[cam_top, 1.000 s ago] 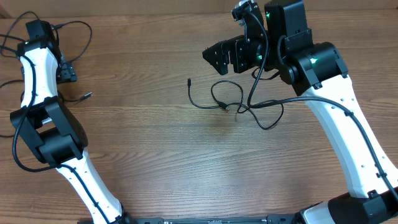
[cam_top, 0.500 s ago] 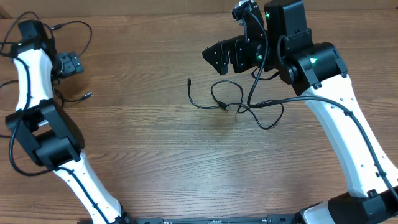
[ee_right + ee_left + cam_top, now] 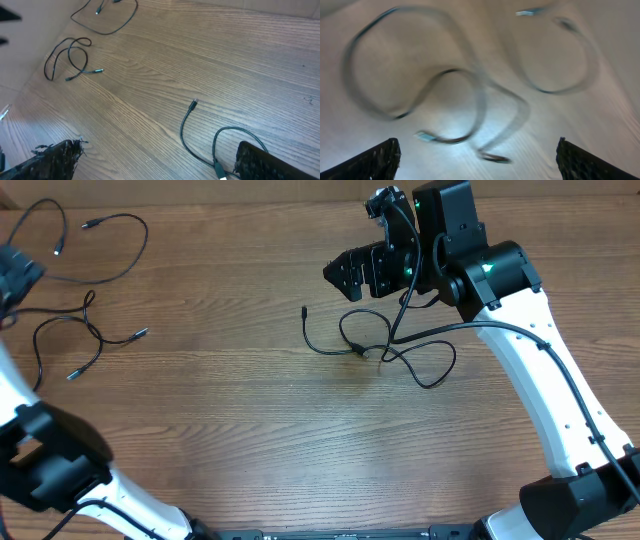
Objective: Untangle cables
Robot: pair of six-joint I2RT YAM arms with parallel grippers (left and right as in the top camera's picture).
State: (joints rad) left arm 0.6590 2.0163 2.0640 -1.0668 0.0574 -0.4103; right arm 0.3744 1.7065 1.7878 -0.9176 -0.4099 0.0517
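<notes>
One thin black cable lies knotted at the table's middle (image 3: 385, 352); one free plug end (image 3: 304, 310) points away to the left. Two more cables lie apart at the far left: a long curved one (image 3: 125, 255) and a short looped one (image 3: 90, 330). My right gripper (image 3: 347, 272) hovers open just behind the knot, and its wrist view shows a strand and plug (image 3: 187, 127) between the spread fingers (image 3: 159, 150). My left gripper (image 3: 477, 150) is open above the blurred left cables (image 3: 455, 107), holding nothing.
The brown wood table (image 3: 230, 430) runs to a pale back edge (image 3: 250, 190). The right arm's own thicker wiring (image 3: 400, 300) hangs down over the knot. In the overhead view the left arm's black base link (image 3: 55, 465) sits at the lower left.
My left arm has swung out to the table's left edge, uncovering the two separate cables there. The right arm has shifted slightly. The knot in the middle has not moved.
</notes>
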